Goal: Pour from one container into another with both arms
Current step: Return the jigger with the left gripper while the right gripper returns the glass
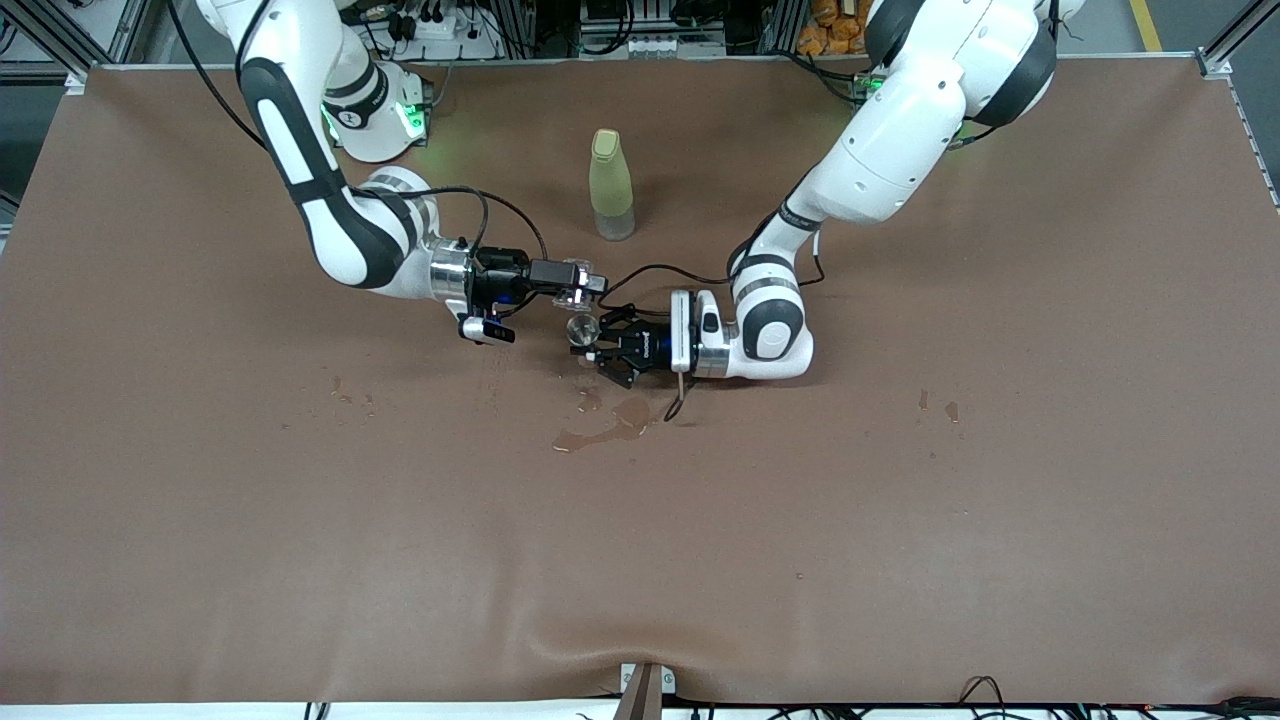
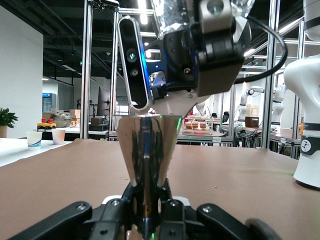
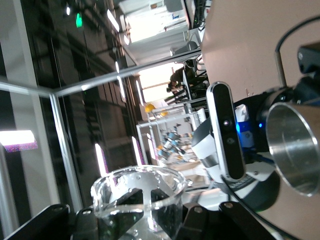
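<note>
The desk [image 1: 200,520] is brown and broad, and both arms meet at its middle. The left gripper [image 1: 612,352] comes in low from the left arm's end, jaws clamped narrow on a metal cup [image 2: 146,150] that stands upright, mouth up, with its tapered body caught between them. The right gripper [image 1: 590,285] reaches in from the right arm's end, jaws closed on a clear glass beaker [image 3: 137,197], held high.

Here is the relation that matters: seen from the left wrist, the beaker sits directly above the metal cup's mouth, just up and slightly off the rim. From the right wrist, the open steel mouth [image 3: 295,150] lies ahead of the beaker's lip, close by. The beaker looks tipped with its long axis near level and its lip toward the cup, so by my reading the pour is under way or about to be. I cannot tell whether liquid is flowing.

A yellow-green bottle [image 1: 611,185] stands upright near the bases, well apart from both jaws. A wet puddle [image 1: 610,425] lies on the desk just below the left jaws, so spilling is a real risk.
</note>
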`<state>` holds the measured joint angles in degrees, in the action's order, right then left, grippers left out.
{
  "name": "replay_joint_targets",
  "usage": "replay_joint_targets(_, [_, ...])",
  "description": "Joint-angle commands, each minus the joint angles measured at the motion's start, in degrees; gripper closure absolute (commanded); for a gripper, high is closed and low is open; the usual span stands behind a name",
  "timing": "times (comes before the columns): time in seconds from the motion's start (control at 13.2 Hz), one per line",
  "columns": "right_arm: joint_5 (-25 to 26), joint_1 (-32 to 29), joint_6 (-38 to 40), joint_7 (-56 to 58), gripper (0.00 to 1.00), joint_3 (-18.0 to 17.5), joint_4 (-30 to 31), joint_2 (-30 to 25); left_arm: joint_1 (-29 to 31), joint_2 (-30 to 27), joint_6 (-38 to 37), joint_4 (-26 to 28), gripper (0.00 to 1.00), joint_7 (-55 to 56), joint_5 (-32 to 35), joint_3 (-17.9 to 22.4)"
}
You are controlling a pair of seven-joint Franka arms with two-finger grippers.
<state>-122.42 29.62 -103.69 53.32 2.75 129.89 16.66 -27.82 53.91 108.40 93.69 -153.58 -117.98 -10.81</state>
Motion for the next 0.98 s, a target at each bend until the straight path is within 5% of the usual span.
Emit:
replay_joint_targets(0.0, [8.91, -3.77, -0.11, 12.02, 1.0, 1.72, 0.46, -3.37, 1.27, -1.97, -0.29, 1.94, 1.0, -0.06, -1.72, -0.44])
replay_joint_targets(0.45, [36.96, -13.7, 7.24, 36.29, 1.0, 11.47, -2.35, -6.81, 6.8, -2.05, 0.41, -1.31, 1.0, 8.89, -0.06, 0.79])
replay_joint_targets(0.68, [45.84, -18.79, 14.36, 46.49, 1.0, 16.4, -4.11, -6.37, 14.25, -6.25, 0.41, -0.88, 1.0, 19.59, 13.25, 2.29])
replay_joint_targets(0.91, [52.53, -25.56, 18.68, 56.33, 1.0, 17.2, -6.92, -5.93, 23.39, -8.55, -2.99, 1.93, 1.0, 20.34, 23.12, 1.41])
